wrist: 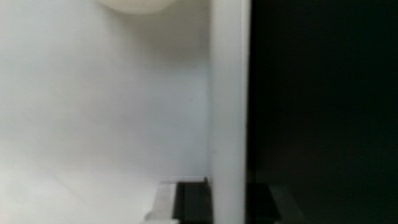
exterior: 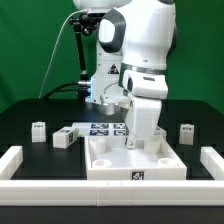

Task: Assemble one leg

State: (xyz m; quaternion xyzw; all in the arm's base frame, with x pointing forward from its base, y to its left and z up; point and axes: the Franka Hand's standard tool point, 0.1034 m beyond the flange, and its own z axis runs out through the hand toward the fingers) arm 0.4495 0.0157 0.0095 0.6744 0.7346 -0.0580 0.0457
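Gripper (exterior: 133,140) sits low astride the big white tray part's back wall. I can't separate the fingertips from the white plastic in the exterior view, but the jaws are nearly closed, with the tray's wall between them.

I count three legs on the black table (exterior: 50,160), all outside the tray and none touching the jaws:
- Closest leg (exterior: 65,138): to the exterior view's left of the jaws, just beside the tray's corner, looks tilted.
- Second leg (exterior: 39,130): further out on that same side, upright.
- Third leg (exterior: 187,131): to the exterior view's right of the jaws, well apart, upright.

Marker board (exterior: 108,128) lies flat just behind the jaws.

Wrist view is blurred. It shows white tray surface (wrist: 107,120) ending at a straight raised edge, with black table (wrist: 329,110) beyond it
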